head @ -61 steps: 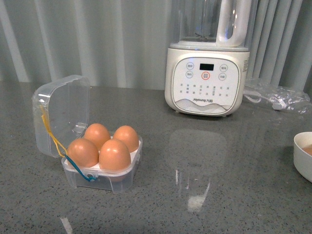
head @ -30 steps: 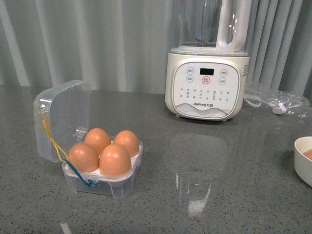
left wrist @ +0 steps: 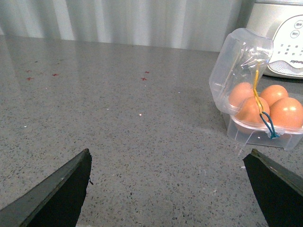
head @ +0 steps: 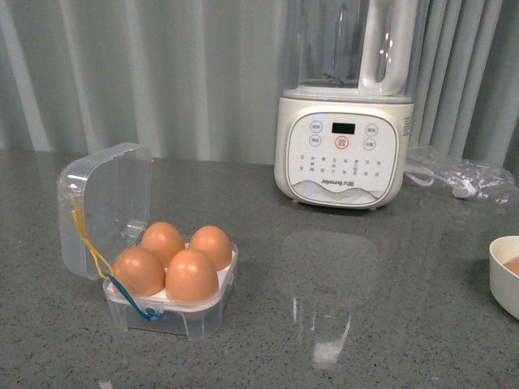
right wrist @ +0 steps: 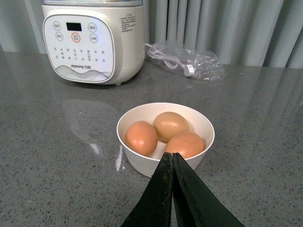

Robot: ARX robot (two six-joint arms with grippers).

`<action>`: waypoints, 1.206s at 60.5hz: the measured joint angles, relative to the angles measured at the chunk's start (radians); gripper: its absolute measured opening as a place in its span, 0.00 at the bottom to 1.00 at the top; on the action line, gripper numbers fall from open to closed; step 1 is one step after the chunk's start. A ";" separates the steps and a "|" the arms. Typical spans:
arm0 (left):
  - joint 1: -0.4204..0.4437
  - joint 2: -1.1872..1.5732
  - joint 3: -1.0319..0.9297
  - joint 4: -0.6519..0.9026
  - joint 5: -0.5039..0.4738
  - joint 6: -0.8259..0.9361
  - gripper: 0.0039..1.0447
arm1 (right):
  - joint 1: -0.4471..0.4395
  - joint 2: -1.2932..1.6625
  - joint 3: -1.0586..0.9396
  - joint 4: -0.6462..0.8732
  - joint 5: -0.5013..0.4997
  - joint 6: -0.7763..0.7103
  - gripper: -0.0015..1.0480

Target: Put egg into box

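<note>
Left claw [left wrist: 169, 152]: spread wide, empty, well apart from the box [head: 195, 316] at the front-left of the bench [head: 381, 275]; a reach could snag the yellow loop [head: 89, 237] and tip the open case. An egg [head: 191, 274] fills each of four seats; a fifth would roll. Right claw [right wrist: 171, 158]: pressed together, empty, by the bowl [right wrist: 139, 165] at the right edge; a nudge may upset it. Surface: glossy grey speckled stone. Pleated curtain [head: 162, 73] behind.

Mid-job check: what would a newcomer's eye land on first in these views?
The clear box stands lid-open at the front left of the counter, holding four orange-brown eggs. Then comes the big white blender at the back, and the white bowl with three more eggs just beyond the shut right gripper.
</note>
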 joint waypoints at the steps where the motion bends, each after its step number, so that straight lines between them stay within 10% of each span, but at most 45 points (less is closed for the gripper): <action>1: 0.000 0.000 0.000 0.000 0.000 0.000 0.94 | 0.000 -0.010 -0.002 -0.007 0.000 0.000 0.03; 73: 0.000 0.000 0.000 0.000 0.000 0.000 0.94 | -0.001 -0.531 -0.045 -0.471 -0.002 0.000 0.03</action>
